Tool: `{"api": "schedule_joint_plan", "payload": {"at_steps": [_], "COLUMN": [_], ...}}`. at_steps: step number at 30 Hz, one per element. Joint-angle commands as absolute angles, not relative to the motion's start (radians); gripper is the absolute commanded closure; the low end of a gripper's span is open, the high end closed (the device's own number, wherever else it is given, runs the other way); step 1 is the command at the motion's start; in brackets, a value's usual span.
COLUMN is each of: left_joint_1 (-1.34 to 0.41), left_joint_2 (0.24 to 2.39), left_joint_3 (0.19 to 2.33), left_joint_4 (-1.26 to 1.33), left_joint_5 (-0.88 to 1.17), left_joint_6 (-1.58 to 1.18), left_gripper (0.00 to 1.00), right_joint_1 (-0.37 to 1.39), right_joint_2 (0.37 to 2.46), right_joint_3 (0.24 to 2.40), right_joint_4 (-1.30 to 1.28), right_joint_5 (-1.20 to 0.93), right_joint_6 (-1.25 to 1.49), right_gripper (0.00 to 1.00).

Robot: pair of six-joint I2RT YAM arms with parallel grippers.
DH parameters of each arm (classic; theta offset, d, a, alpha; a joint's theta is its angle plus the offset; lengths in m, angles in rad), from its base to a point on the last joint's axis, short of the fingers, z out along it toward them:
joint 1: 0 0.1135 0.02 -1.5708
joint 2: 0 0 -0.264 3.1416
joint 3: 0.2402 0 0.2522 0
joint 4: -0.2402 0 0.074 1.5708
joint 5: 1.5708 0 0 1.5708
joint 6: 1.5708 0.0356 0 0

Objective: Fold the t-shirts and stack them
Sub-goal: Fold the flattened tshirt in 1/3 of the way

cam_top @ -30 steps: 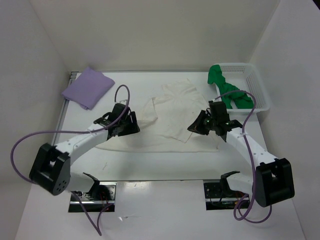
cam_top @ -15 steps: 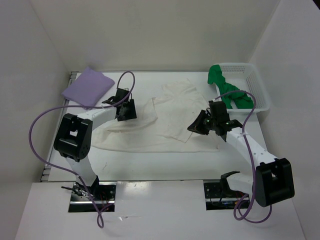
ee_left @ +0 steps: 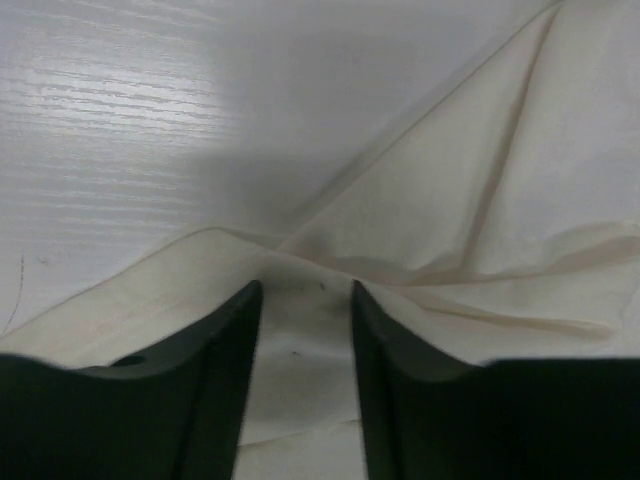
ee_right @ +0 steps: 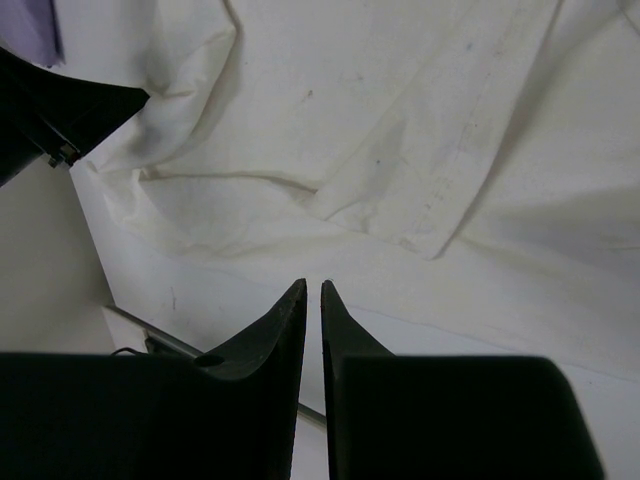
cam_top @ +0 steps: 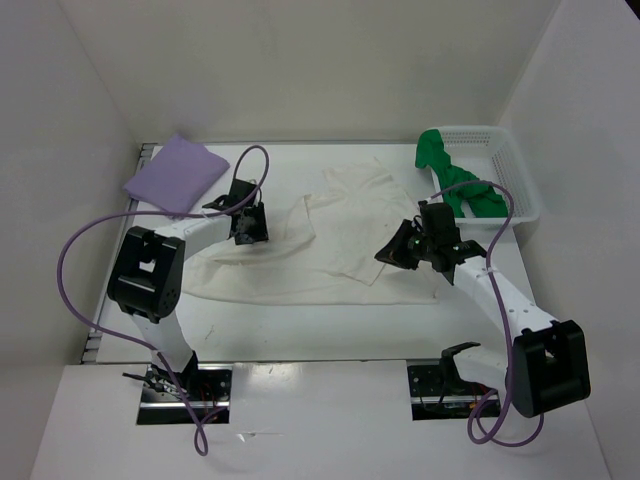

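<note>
Overhead, plain white walls [cam_top: 300, 70] close in the scene on three sides, matte and evenly lit. Below them lies the white counter [cam_top: 300, 320], its surface finely streaked in the left wrist view [ee_left: 120, 100] and marked with a few faint scuffs near the front.

Across the middle of the counter spreads the white t-shirt [cam_top: 340, 230], lying partly folded over itself and rumpled, with soft creases running through it [ee_right: 400, 130]. The left arm [cam_top: 150, 275] bends up over the shirt's left end, and the right arm [cam_top: 500, 300] reaches in toward its right side.

At the far left corner the lavender t-shirt [cam_top: 178, 175] lies as a flat folded square. At the far right stands a white mesh basket [cam_top: 510, 160], with the green t-shirt [cam_top: 455, 180] bunched inside and draped over its left rim.

The left jaws stand apart, straddling a raised ridge of the white t-shirt [ee_left: 480, 220] without pinching it. The right jaws are pressed almost together with nothing between them, hanging above the shirt's near edge. A purple cable [cam_top: 70, 260] loops off each arm.
</note>
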State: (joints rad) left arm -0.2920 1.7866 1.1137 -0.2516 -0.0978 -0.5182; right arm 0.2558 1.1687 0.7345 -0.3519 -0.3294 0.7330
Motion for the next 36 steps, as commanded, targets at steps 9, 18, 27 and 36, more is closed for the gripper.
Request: {"api": "schedule_joint_plan", "payload": {"at_steps": [9,18,27,36], "left_joint_1": [-0.293,-0.293,-0.275,-0.154], "left_joint_2": [1.741,1.652,1.531,1.583], "left_joint_3": [1.081,1.081,1.115,1.18], "left_joint_4": [-0.265,-0.275,-0.296,-0.212], "left_joint_5": [-0.116,-0.127,-0.117,-0.247], "left_joint_6": [-0.517,-0.571,-0.601,-0.646], "left_gripper": [0.63,0.97,1.0,1.0], "right_joint_1": [0.265,0.265,0.265,0.265], "right_joint_2": [1.141,1.132,1.152,1.173], "right_joint_3": [0.735,0.735,0.744,0.762], "right_joint_4": [-0.321,-0.321,-0.321,-0.311], "right_joint_5": [-0.333,-0.333,-0.333,-0.342], "right_joint_6": [0.729,0.729,0.72,0.719], "right_gripper": [0.85,0.85,0.85,0.85]}}
